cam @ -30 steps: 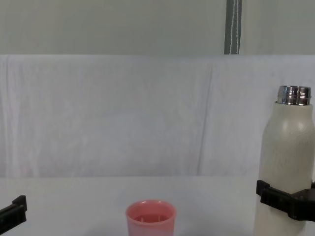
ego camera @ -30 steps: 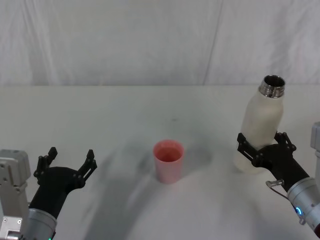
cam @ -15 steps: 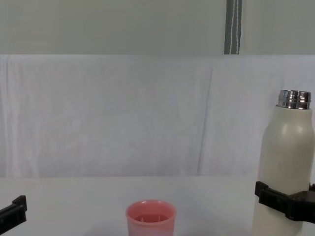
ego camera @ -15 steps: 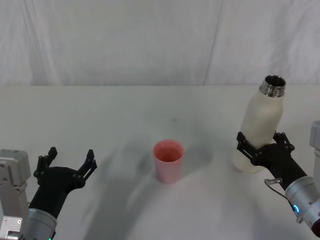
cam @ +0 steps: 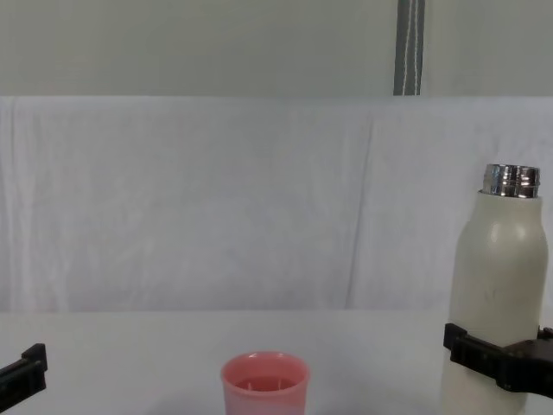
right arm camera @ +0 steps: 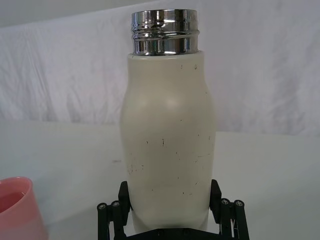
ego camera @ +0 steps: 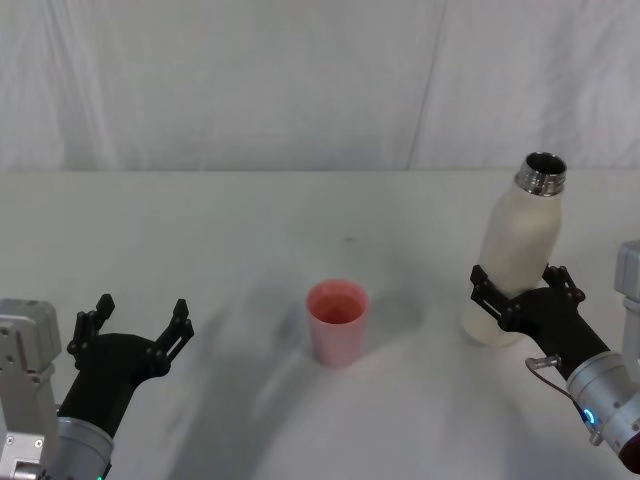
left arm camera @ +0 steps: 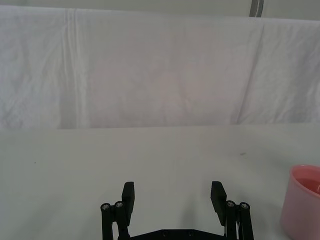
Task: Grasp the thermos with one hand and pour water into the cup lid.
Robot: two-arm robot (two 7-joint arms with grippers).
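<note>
Cream-white thermos (ego camera: 512, 255) with fine dark scuff specks and a shiny steel neck; to its left stands the plain pink cup lid (ego camera: 336, 321). Black right gripper (ego camera: 517, 295) around the thermos; black left gripper (ego camera: 135, 322) far left of it. White table (ego camera: 250, 220), white backdrop cloth (ego camera: 300, 80).

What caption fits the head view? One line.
Right gripper clamps the upright thermos beside the pink cup; left gripper waits open.
</note>
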